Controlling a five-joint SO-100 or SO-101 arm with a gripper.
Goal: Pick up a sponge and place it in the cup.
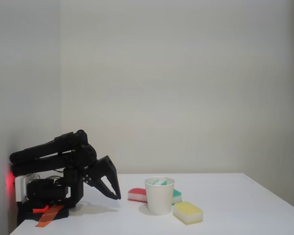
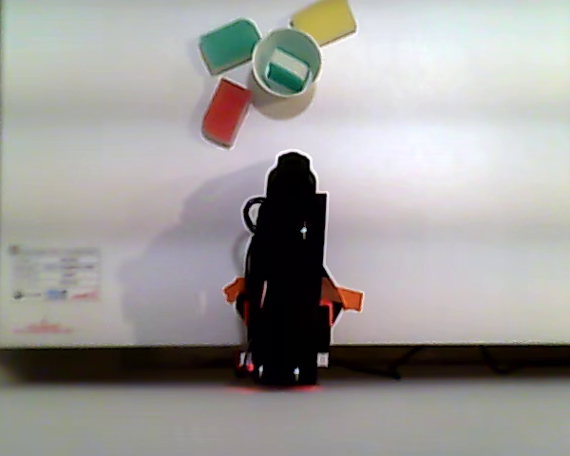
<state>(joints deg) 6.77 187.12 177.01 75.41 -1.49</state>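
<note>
The sponge (image 2: pixel 288 69) sits inside the cup (image 1: pixel 159 201). The gripper (image 1: pixel 115 195), well short of the cup, holds nothing; whether its jaws are parted cannot be told. A good finish means keeping clear of the cup.

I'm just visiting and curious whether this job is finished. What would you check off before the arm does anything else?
1. Green-and-white sponge inside the white paper cup: ok, it shows in the cup in both views.
2. Cup upright: ok.
3. Gripper clear of the cup: ok, the arm is folded back near its base.
4. Fingers empty: ok in the fixed view, nothing is seen between them; open or shut, cannot tell.
5. Other sponges out of the way: the red sponge, yellow sponge and a second green sponge lie right beside the cup; touching it, cannot tell.
</note>
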